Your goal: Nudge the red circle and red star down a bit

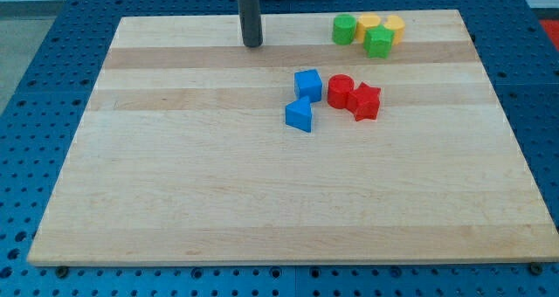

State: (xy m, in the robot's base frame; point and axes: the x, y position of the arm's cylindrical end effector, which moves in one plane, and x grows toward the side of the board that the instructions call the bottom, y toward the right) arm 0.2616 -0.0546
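The red circle (340,91) and the red star (365,101) sit touching each other right of the board's middle, the star at the circle's lower right. My tip (252,44) rests on the board near its top edge, well up and to the left of both red blocks, touching no block.
A blue cube (307,84) stands just left of the red circle, with a blue triangle (300,115) below it. At the top right a green block (344,29), two yellow blocks (369,24) (394,26) and a green star (378,42) cluster. The wooden board (175,192) lies on a blue pegboard.
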